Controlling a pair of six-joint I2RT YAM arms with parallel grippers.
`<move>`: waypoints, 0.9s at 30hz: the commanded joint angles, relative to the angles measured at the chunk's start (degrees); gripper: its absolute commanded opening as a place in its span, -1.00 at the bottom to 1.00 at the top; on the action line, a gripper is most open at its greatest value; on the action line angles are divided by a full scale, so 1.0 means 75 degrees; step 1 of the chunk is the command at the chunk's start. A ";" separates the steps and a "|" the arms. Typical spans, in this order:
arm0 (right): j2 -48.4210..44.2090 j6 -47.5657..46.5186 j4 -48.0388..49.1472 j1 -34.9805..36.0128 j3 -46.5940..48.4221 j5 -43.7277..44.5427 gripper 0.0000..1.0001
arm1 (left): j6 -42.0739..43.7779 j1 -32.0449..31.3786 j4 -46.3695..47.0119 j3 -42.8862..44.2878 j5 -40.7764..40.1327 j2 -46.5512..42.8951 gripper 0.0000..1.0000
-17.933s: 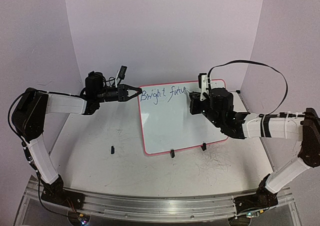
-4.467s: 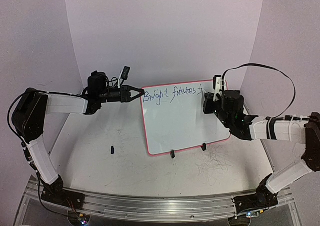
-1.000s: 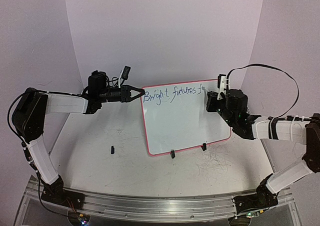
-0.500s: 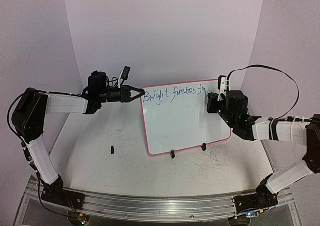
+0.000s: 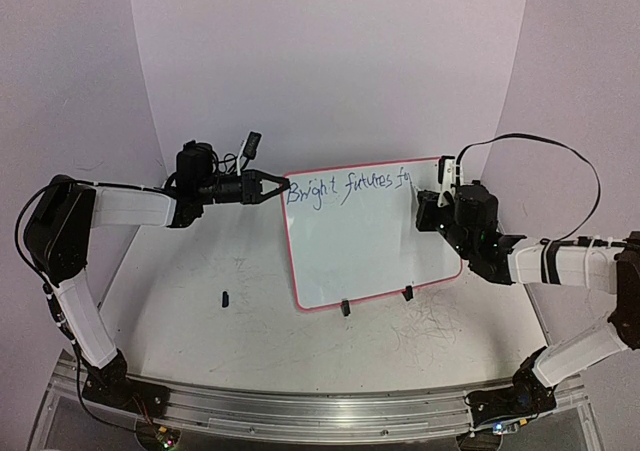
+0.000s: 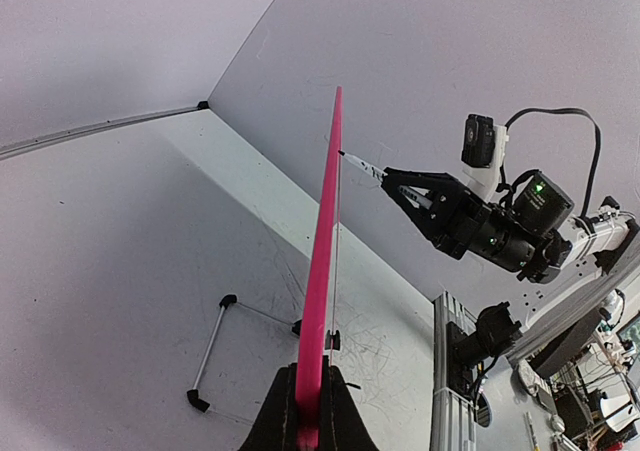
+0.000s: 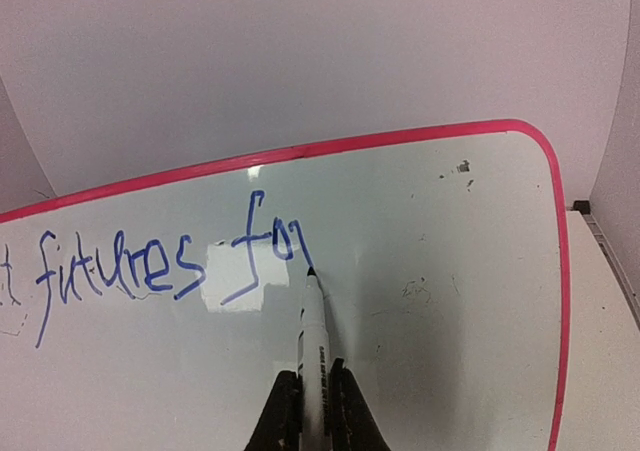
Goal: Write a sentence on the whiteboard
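The big white tabletop holds the whiteboard at its far middle, leaning up on two black feet. The left end effector is clenched on the board's left pink rim, near the top. The right end effector, by the board's top right, grips a pen whose tip touches the board. The sentence runs along the top in blue and reads "Bright futures for", ending right at the pen tip. The print on the pen is too small to read

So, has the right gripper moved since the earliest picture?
Yes. The right gripper, clamping a white marker, has moved rightward against the red-rimmed rectangular whiteboard, from top middle to near its right corner.
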 commanded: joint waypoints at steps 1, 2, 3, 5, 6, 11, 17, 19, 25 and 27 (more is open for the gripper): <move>0.0086 -0.0037 0.0174 0.0022 0.0256 0.0084 -1.00 | 0.0419 -0.0367 -0.0551 0.0123 0.0324 -0.0028 -1.00; 0.0134 -0.0044 0.0195 0.0020 0.0300 0.0101 -1.00 | 0.0423 -0.0368 -0.0551 0.0121 0.0322 -0.0029 -1.00; 0.0168 -0.0045 0.0216 0.0020 0.0335 0.0127 -1.00 | 0.0427 -0.0369 -0.0551 0.0122 0.0326 -0.0030 -1.00; 0.0231 -0.0045 0.0277 0.0023 0.0396 0.0168 -1.00 | 0.0427 -0.0369 -0.0551 0.0124 0.0331 -0.0041 -1.00; 0.0265 -0.0050 0.0297 0.0020 0.0427 0.0196 -1.00 | 0.0427 -0.0367 -0.0551 0.0127 0.0332 -0.0041 -1.00; 0.0421 -0.0097 0.0333 0.0008 0.0560 0.0301 -1.00 | 0.0427 -0.0366 -0.0551 0.0109 0.0332 -0.0062 -1.00; 0.0430 -0.0031 0.0344 0.0012 0.0624 0.0620 -1.00 | 0.0427 -0.0366 -0.0559 0.0113 0.0339 -0.0053 -1.00; 0.0415 0.0032 0.0327 0.0013 0.0623 0.0771 -1.00 | 0.0427 -0.0367 -0.0552 0.0109 0.0335 -0.0052 -1.00; -0.0438 0.0073 0.0245 0.0007 0.0560 0.0101 -1.00 | 0.0488 -0.0366 -0.0579 0.0077 0.0277 -0.0003 -1.00; -0.1088 0.0079 0.0003 0.0002 0.0424 0.0004 -1.00 | 0.0507 -0.0366 -0.0595 0.0084 0.0265 0.0027 -1.00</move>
